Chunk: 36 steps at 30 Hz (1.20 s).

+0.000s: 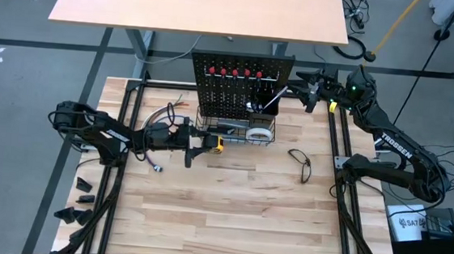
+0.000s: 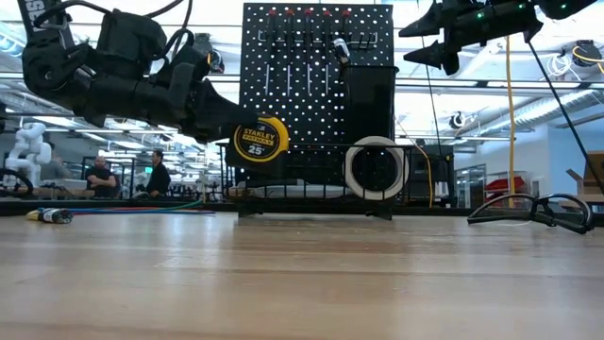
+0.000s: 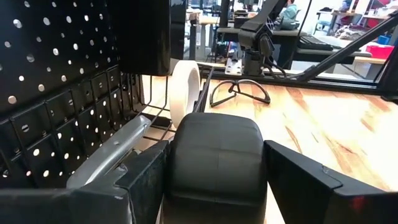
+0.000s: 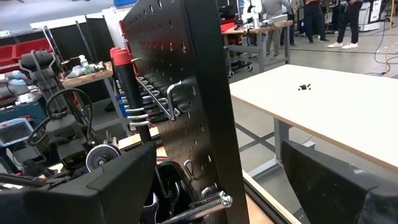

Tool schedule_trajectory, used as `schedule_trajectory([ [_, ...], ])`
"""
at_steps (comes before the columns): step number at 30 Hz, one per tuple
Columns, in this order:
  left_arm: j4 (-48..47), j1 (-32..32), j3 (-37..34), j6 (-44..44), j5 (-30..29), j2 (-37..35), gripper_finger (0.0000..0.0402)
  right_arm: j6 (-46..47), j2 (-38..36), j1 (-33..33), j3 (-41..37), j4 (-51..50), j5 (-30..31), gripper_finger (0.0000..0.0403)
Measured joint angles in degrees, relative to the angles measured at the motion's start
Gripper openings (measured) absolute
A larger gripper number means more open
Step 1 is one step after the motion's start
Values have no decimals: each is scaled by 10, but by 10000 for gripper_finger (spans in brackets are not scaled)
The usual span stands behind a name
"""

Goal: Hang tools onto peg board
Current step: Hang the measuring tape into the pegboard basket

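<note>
While the peg board (image 1: 230,91) holds the hung tools in plain view, we see our left fingers (image 2: 219,121) clenched on the tape measure (image 2: 259,139) beside the wire basket (image 1: 235,132); our right fingers (image 4: 242,180) spread wide, empty, beside the board's edge.

We see even, bright overhead light in the high view, with soft short shadows on the wooden table (image 1: 229,200). In the low view, windows behind backlight the peg board (image 2: 316,94) into near silhouette, with glare from 10 to 2 o'clock. The nearest tabletop blurs. Wrist views blur their close dark fingers.
</note>
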Motion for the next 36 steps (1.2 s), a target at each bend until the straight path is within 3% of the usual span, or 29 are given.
schedule_trajectory([
  [36, -11, 0, 0, -15, -3, 0, 254, 7, 0, 0, 0, -4, -2, 338],
])
